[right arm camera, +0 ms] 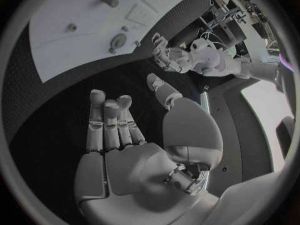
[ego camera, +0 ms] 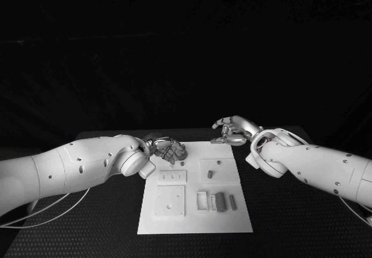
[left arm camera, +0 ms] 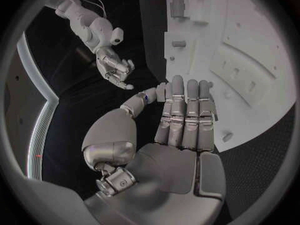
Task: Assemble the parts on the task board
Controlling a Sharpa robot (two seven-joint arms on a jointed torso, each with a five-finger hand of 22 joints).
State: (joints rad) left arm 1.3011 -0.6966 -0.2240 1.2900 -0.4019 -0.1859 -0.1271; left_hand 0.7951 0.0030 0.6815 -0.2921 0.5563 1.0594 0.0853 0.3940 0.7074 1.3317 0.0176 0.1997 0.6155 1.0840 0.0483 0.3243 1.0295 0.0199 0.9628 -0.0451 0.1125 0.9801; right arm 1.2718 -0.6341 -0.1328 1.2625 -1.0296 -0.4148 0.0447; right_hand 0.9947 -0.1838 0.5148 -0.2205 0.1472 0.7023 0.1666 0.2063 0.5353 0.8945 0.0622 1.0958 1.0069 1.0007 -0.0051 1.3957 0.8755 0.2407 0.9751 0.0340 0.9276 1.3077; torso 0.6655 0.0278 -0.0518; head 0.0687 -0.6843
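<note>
The white task board (ego camera: 194, 221) lies in the middle of the black table. Two grey cylinders (ego camera: 221, 202) lie side by side on its right part, and a small grey peg (ego camera: 210, 174) stands in a raised square block above them. My left hand (ego camera: 169, 149) hovers over the board's far left corner, fingers straight and together, thumb apart, holding nothing (left arm camera: 184, 115). A small peg (ego camera: 184, 163) stands just below it. My right hand (ego camera: 233, 130) hangs beyond the board's far right corner, fingers loosely curved and empty (right arm camera: 115, 120).
Raised white fixtures sit on the board: a slotted panel (ego camera: 172, 176), a square plate (ego camera: 170, 201) and a narrow bracket (ego camera: 203, 200). Black table mat (ego camera: 294, 226) surrounds the board on both sides. The left wrist view shows the board (left arm camera: 262, 45) ahead and the right hand (left arm camera: 115, 70) across it.
</note>
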